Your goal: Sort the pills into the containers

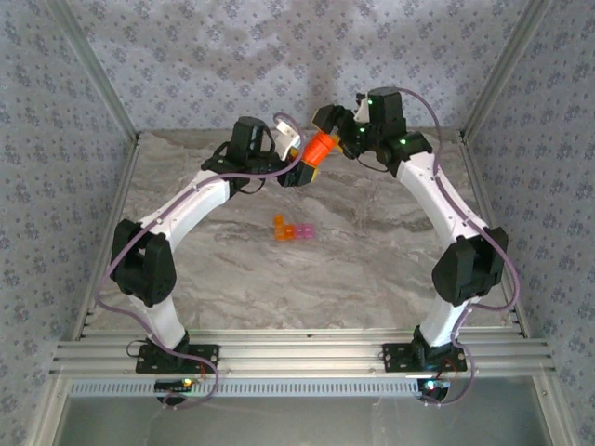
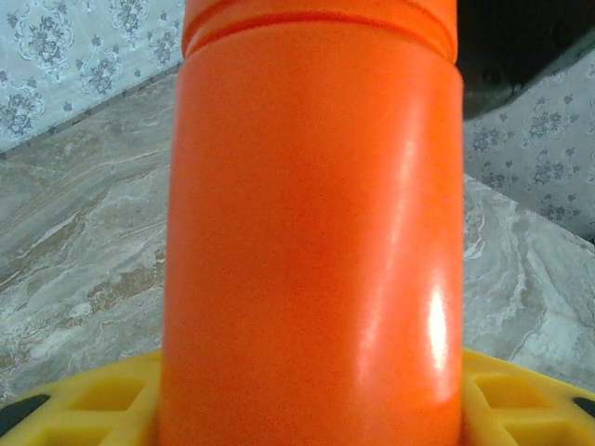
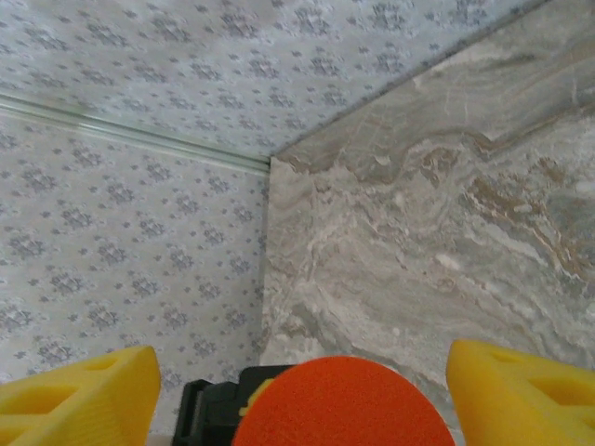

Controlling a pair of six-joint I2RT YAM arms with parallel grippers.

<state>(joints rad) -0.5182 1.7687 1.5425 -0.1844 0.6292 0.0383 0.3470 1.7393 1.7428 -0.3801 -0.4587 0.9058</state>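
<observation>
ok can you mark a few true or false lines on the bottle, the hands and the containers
1. The left hand grips the bottle. True.
2. The cap is off the bottle. False: it sits on the bottle.
3. The right hand is open, with a finger on each side of the cap. True.
4. The containers are in the right hand. False: they lie on the table between the arms.
</observation>
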